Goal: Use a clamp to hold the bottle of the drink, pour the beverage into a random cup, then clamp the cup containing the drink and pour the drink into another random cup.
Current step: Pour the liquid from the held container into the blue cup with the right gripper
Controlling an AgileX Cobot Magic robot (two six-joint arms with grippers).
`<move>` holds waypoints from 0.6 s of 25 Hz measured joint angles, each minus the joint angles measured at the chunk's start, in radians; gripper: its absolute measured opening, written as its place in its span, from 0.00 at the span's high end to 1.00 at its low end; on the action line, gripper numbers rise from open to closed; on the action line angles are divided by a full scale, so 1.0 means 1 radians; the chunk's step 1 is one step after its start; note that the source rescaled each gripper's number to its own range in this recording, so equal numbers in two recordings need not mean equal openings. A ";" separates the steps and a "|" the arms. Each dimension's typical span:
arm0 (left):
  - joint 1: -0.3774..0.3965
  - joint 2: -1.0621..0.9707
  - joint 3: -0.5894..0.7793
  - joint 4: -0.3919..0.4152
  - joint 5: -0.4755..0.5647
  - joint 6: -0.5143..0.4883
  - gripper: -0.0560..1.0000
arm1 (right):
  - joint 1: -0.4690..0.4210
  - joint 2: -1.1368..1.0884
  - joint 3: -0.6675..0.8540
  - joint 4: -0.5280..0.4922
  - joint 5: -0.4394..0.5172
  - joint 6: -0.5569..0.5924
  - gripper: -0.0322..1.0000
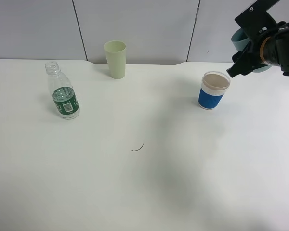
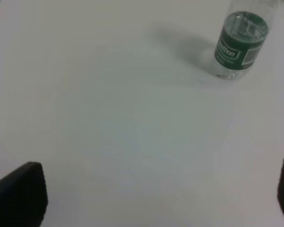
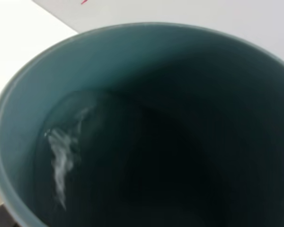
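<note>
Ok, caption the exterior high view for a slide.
Right gripper holds the teal cup raised beside the blue-sleeved paper cup; bottle and pale green cup stand apart.

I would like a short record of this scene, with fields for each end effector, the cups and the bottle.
left end effector: open, empty
right end effector: shut on teal cup, raised, tilted
beverage: inside teal cup
blue-sleeved cup: upright, near teal cup
bottle: upright, capless, left side
yellow-green cup: upright, at back

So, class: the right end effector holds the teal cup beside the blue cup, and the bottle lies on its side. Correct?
No: the bottle stands upright, per the exterior high view. The right end effector does hold the teal cup beside the blue cup.
</note>
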 joint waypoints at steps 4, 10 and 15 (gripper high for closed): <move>0.000 0.000 0.000 0.000 0.000 0.000 0.00 | 0.000 0.000 0.000 0.000 0.000 -0.022 0.97; 0.000 0.000 0.000 0.000 0.000 0.000 0.00 | 0.000 0.000 0.000 0.000 0.000 -0.101 0.97; 0.000 0.000 0.000 0.000 0.000 0.000 0.00 | 0.000 0.000 0.000 0.000 0.000 -0.125 0.97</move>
